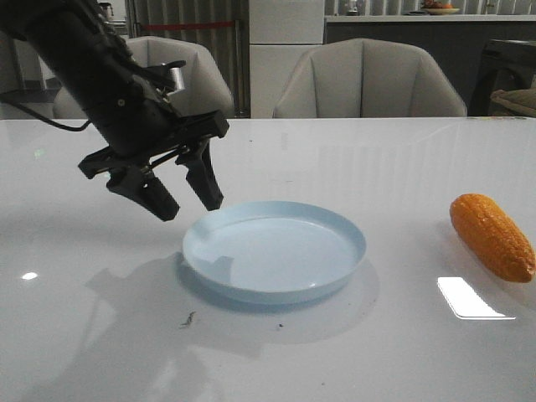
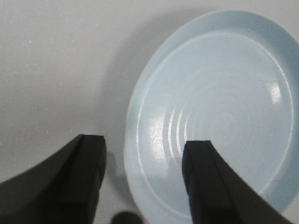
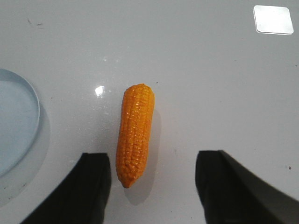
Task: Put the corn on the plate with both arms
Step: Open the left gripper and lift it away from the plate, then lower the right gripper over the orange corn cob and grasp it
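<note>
The pale blue plate (image 1: 275,249) lies empty in the middle of the white table. My left gripper (image 1: 190,203) hangs open just above the plate's near-left rim; in the left wrist view (image 2: 145,161) the rim of the plate (image 2: 224,107) lies between its fingers. The orange corn (image 1: 492,235) lies on the table at the far right. In the right wrist view my right gripper (image 3: 152,179) is open above the table, and the tapered end of the corn (image 3: 134,134) lies between its fingers, nearer one of them. The right arm is out of the front view.
Two beige chairs (image 1: 368,79) stand behind the table's far edge. A bright light reflection (image 1: 473,299) lies on the table in front of the corn. A small dark speck (image 1: 188,318) lies in front of the plate.
</note>
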Robot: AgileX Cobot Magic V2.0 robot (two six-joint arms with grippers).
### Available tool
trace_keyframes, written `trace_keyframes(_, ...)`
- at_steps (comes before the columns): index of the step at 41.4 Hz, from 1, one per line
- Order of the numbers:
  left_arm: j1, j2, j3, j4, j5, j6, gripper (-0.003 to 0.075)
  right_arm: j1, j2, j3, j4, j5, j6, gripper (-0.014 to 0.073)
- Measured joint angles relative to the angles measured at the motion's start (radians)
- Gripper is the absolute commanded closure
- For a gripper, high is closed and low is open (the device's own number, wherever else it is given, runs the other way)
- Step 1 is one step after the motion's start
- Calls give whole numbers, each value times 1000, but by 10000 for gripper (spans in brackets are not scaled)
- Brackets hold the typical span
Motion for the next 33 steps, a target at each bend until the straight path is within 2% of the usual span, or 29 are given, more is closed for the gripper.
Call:
trace_keyframes(8, 26, -2, -98, 20, 32, 0, 416, 0, 0, 0, 0, 4, 0, 89)
trace_keyframes(14, 73, -52, -127, 58, -10, 0, 471, 0, 0, 0, 0, 24, 0, 89)
trace_keyframes(21, 126, -205, -121, 212, -77, 0, 525, 0, 0, 0, 0, 39, 0, 89)
trace_keyframes(26, 150, -342, -57, 297, -163, 0, 563, 0, 0, 0, 0, 49, 0, 89)
trace_keyframes(33, 185, -574, 185, 326, -351, 0, 606, 0, 19, 0, 0, 96, 0, 89)
